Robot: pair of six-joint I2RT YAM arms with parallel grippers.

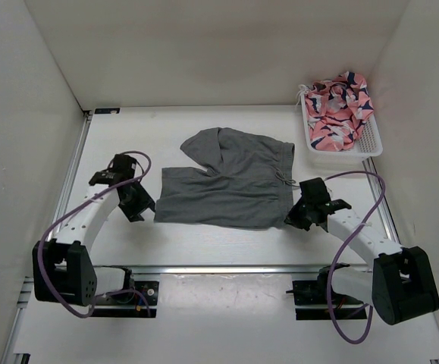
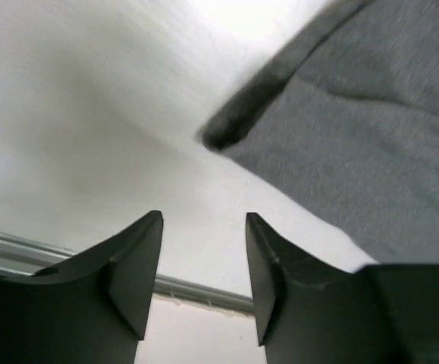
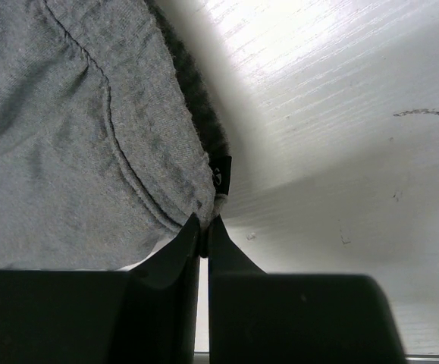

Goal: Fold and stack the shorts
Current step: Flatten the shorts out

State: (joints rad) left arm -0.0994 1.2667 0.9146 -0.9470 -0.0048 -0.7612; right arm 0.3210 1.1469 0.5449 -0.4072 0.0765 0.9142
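Shorts [image 1: 227, 186] lie spread on the table [image 1: 204, 243], the far leg partly turned over; folding looks barely begun. Left gripper [image 2: 204, 218] hangs released beside the near hem corner. Right gripper [image 3: 204, 226] is clenched at the waistband corner, cloth caught or not unclear. Next, both corners likely need pinching and carrying across. A white basket [image 1: 372, 144] holds crumpled pink patterned cloth [image 1: 339, 106].

- Your top view is bright and evenly lit from above; the white table [image 1: 204, 246] shows only soft, faint shadows.
- Your left wrist view is blurred: the shorts [image 2: 371, 152] edge smears, and glare washes out the upper middle.
- Your right wrist view is crisper; glare streaks the table, and the shorts throw a dark shadow beside their edge.
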